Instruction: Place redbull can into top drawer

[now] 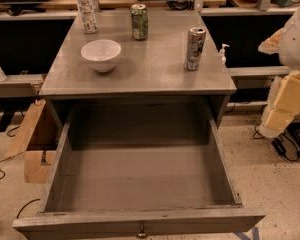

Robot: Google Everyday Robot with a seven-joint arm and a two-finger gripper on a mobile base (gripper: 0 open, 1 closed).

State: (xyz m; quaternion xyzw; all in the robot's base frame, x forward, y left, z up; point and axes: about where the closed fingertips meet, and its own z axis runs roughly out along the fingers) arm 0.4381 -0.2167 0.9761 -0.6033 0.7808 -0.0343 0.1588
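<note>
1. The top drawer (140, 219) is pulled fully out with nothing inside, so the opening part looks done.
2. The redbull can (195, 48) stands upright on the grey tabletop (150, 76) near its right edge. It has not been picked up or moved to the drawer.
3. The gripper (276, 120) seems to be at the low end of the arm at the right border of the view. It is open, and it holds nothing that shows.
4. From the gripper, the redbull can is to the left and farther back, well apart. The drawer opening lies to its left and lower down.
5. The green can (139, 21), white bowl (101, 55) and clear plastic bottle (86, 9) stand farther left of it.
6. In my judgement the reach, grasp, carry and release are all still to do.
</note>
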